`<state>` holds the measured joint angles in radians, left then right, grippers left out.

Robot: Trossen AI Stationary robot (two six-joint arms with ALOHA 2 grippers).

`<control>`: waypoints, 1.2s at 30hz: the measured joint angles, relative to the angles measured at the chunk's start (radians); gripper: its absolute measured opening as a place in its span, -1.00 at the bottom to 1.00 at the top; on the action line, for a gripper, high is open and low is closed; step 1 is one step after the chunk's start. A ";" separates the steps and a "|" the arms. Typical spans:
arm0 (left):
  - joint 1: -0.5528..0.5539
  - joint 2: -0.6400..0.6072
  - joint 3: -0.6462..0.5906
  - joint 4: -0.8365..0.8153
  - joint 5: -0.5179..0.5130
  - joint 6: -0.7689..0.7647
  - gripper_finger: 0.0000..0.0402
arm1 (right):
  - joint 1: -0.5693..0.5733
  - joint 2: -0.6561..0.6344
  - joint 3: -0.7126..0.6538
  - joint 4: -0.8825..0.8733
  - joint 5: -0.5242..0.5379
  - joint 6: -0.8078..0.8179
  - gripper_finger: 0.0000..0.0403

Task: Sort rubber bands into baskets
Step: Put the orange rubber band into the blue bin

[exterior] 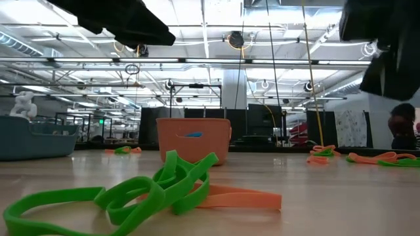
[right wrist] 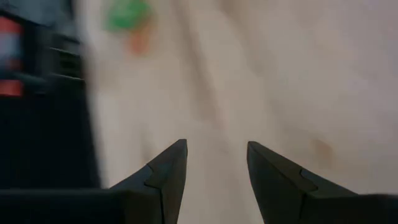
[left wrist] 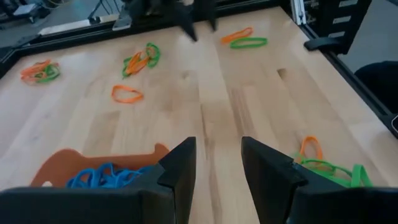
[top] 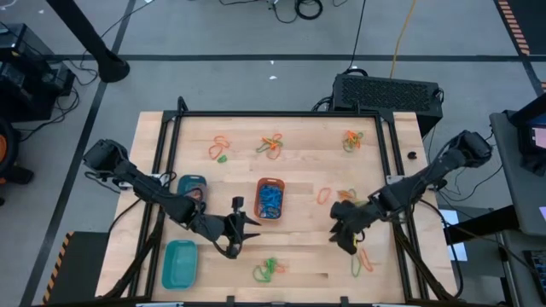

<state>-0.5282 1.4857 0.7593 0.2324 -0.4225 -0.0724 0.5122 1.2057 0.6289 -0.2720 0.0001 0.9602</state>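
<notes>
Pale wooden tabletop (top: 299,175) inside a black frame, both dark arms reaching in from the sides. Left gripper (top: 240,228) hovers just beside the orange rounded-rectangular plastic basket (top: 270,198) at mid-table; its jaws stand apart with nothing between them, as the left wrist view shows bare wood in the gap. That basket already holds a tangle of blue rubber bands (left wrist: 102,177), so blue looks to be its colour. Right gripper (top: 345,228) hangs over the right half, jaws likewise apart and empty, near an orange-and-green cluster (top: 363,263) by the front edge, probably on its way to a pick at front centre, though its wrist view is too blurred to confirm. The large teal rectangular basket (top: 179,263) sits at front left, the small blue-teal container (top: 191,185) behind it; I cannot tell their contents. Loose orange and green band clusters (top: 271,144) remain scattered along the far side, with another green-orange knot (top: 268,270) at front centre. Most sorting seems still to do.
</notes>
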 joint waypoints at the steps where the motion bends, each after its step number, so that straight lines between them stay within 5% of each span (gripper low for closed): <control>1: 0.000 0.000 0.000 -0.001 0.000 0.000 -0.32 | 0.016 0.000 0.000 0.052 0.004 -0.007 -0.21; 11: -0.003 0.000 0.000 -0.001 0.000 -0.051 -0.32 | 0.116 0.135 0.017 0.513 0.081 -0.187 -0.21; 26: -0.003 0.000 0.000 -0.007 0.000 -0.050 -0.32 | 0.160 0.562 0.412 0.416 0.073 -0.559 -0.21; 36: -0.002 0.000 0.000 -0.007 0.000 -0.021 -0.32 | 0.127 0.788 0.537 0.416 0.129 -0.738 -0.21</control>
<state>-0.5297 1.4857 0.7593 0.2256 -0.4225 -0.0933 0.6396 1.9934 1.1659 0.1440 0.1287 0.2220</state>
